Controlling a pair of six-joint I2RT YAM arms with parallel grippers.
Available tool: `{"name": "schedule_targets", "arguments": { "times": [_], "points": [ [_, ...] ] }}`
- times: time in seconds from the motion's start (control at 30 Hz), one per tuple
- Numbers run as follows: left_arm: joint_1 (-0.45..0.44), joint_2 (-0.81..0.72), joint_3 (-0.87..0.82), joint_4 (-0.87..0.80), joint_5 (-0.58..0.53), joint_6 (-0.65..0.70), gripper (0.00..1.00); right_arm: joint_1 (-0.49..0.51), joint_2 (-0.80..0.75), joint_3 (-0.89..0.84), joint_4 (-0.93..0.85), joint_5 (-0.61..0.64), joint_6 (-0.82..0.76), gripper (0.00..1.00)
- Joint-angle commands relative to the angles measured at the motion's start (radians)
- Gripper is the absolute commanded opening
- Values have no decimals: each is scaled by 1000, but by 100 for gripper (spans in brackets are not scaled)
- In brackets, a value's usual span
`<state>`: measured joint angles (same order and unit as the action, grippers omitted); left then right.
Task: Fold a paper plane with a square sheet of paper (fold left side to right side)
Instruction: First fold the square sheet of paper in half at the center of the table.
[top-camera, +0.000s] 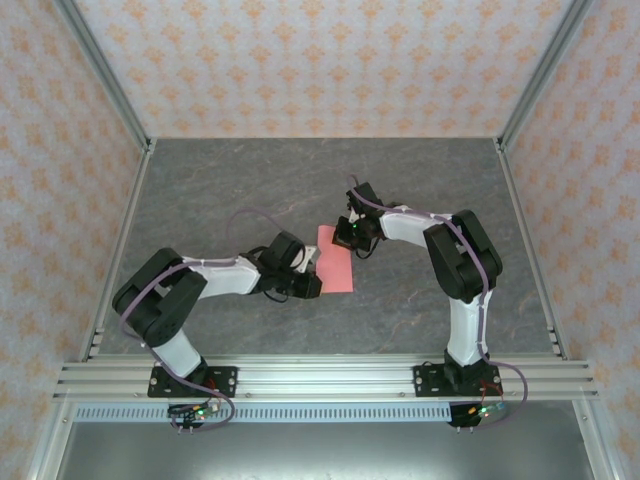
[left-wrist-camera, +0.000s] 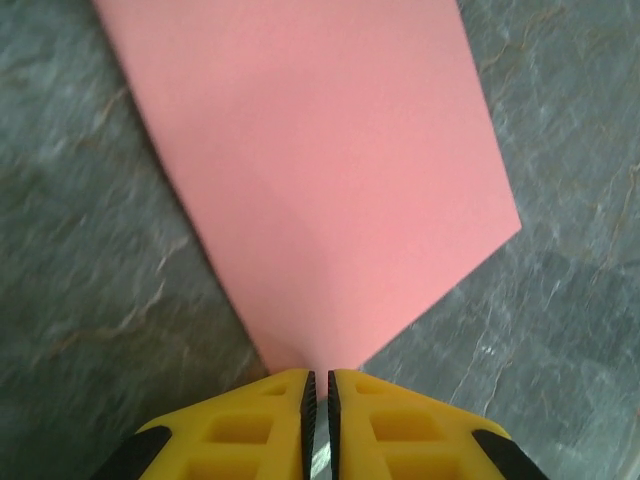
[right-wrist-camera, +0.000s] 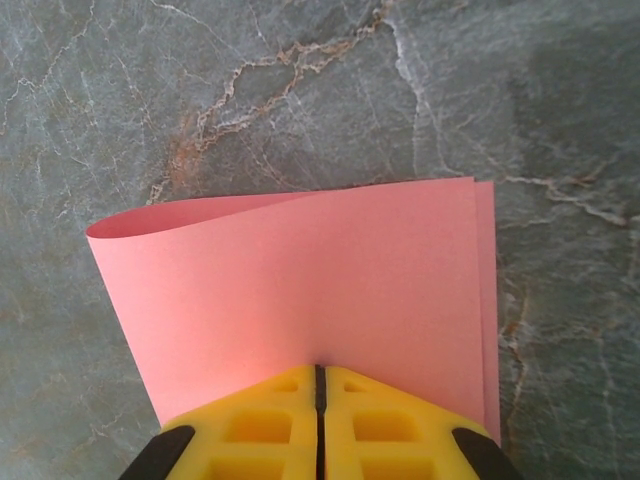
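The square sheet of paper (top-camera: 336, 260) is pink-red and lies doubled over on the grey table, between the two arms. In the right wrist view the paper (right-wrist-camera: 300, 290) has its upper layer bowed up in an uncreased loop at the left, and two edges show at the right. My right gripper (right-wrist-camera: 321, 372) is shut, its tips dimpling the paper. It sits near the sheet's far edge. My left gripper (top-camera: 312, 285) is at the sheet's near left corner. Its jaws (left-wrist-camera: 320, 385) stand a thin slit apart, with the paper's corner (left-wrist-camera: 330, 170) running into them.
The grey marbled tabletop (top-camera: 230, 190) is bare around the sheet. Metal frame posts and patterned walls (top-camera: 320, 60) close in the back and sides. A rail (top-camera: 320, 378) carrying both arm bases runs along the near edge.
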<state>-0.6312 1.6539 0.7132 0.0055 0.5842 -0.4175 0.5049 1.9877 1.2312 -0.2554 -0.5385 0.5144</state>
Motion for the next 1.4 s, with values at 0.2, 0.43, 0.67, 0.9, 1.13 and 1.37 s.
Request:
{"name": "schedule_targets", "arguments": {
  "times": [0.2,0.43,0.67,0.9,1.13,1.37],
  "points": [
    [7,-185,-26,-63,35,-32,16,1,51,-4,-109,67,-20,8],
    [74,-102,118,-103,8,-12,17,4,48,-1,-101,59,-19,8],
    [80,107,225,-27,18,-26,17,6,30,-13,-77,41,-19,8],
    [77,185,223,29,32,-58,17,6,-8,-18,-36,14,-26,9],
    [61,178,169,21,16,-56,16,6,-177,-24,-42,46,-58,15],
    [41,175,153,36,-1,-75,16,25,-319,-160,-93,15,-36,20]
  ]
}}
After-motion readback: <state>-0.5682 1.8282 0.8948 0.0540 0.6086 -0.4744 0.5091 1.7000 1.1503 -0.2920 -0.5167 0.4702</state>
